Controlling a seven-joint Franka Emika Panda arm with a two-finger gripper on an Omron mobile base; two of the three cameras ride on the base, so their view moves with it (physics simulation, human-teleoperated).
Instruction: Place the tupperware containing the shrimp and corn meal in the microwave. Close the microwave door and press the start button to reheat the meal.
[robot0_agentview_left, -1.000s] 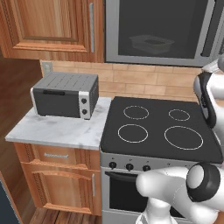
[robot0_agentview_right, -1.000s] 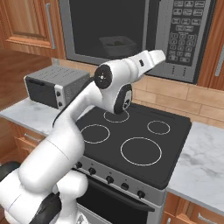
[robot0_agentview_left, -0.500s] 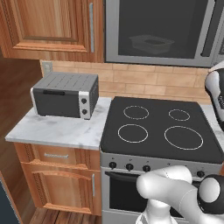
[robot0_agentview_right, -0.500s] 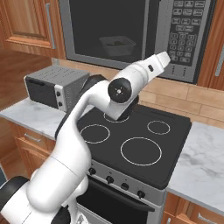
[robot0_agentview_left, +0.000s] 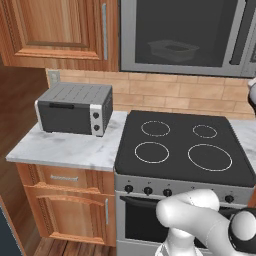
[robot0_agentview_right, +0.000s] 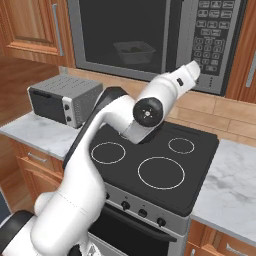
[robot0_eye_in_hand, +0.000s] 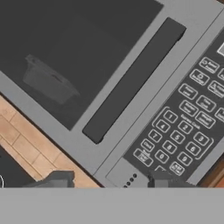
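Dark fingertips of the end effector (robot0_eye_in_hand: 107, 180) rise at the bottom of the hand view, set apart with nothing between them, so it appears open and empty, though only the tips show. They sit just below the microwave's keypad (robot0_eye_in_hand: 183, 131), at the lower corner of the microwave (robot0_agentview_right: 150, 40). In the right base view the white hand reaches up to the bottom of the keypad (robot0_agentview_right: 210, 42). To the keypad's left stands the long bar handle (robot0_eye_in_hand: 133, 81) on the microwave door (robot0_agentview_right: 120, 37), which is shut. Behind the black glass the tupperware (robot0_agentview_right: 134, 51) rests inside the microwave, near its middle; its food is too dim to make out. Below the microwave lies the black stove top (robot0_agentview_left: 182, 147), and to its left a small grey toaster oven (robot0_agentview_left: 75, 108) stands on the marble counter (robot0_agentview_left: 65, 147).
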